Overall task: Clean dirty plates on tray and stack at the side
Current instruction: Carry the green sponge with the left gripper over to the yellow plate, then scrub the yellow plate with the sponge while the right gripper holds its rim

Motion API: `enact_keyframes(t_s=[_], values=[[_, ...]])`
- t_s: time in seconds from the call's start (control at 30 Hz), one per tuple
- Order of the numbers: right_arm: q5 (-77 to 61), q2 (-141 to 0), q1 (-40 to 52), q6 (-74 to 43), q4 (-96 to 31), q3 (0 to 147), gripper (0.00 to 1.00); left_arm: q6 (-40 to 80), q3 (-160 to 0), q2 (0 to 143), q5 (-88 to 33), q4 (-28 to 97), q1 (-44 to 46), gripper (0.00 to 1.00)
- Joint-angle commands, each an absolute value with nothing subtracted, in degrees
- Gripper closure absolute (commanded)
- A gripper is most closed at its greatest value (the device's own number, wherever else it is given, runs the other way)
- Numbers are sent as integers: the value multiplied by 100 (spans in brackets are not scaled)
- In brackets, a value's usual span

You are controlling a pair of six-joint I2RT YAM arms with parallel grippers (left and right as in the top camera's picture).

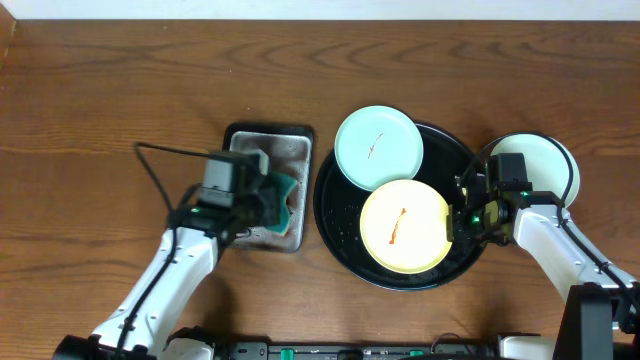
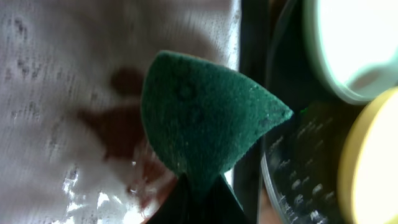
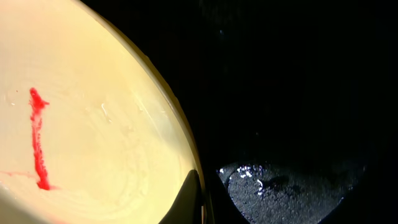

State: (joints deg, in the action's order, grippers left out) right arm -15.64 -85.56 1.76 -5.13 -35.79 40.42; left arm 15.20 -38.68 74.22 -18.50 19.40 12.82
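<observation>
The black tray holds a mint-blue plate at its far left and a yellow plate in front, each with a red smear. A third pale plate lies on the table right of the tray, partly under my right arm. My right gripper is shut on the yellow plate's right rim; in the right wrist view one finger lies over the rim of the yellow plate. My left gripper is shut on a green sponge over the grey pan; the sponge is in the middle of the left wrist view.
The rectangular grey metal pan stands just left of the tray, its floor wet and stained. In the left wrist view the tray's edge, the mint-blue plate and the yellow plate lie at the right.
</observation>
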Motion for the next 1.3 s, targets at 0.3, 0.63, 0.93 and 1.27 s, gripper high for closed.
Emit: enact_keyframes(t_s=[0.3, 0.63, 0.93, 1.27], values=[[-1997, -8593, 292, -421, -4237, 4005, 99, 1944, -5321, 7465, -851, 2600, 3006, 93], [-1999, -8593, 311, -421, -4217, 3994, 99, 3057, -5321, 8691, -1083, 1109, 4508, 93], [-1994, -8593, 311, -419, -4200, 3994, 99, 3330, -5323, 9946, -1450, -143, 5109, 93], [-1997, -8593, 311, -419, -4132, 3994, 99, 3280, -5378, 9933, -1330, 1264, 5046, 93]])
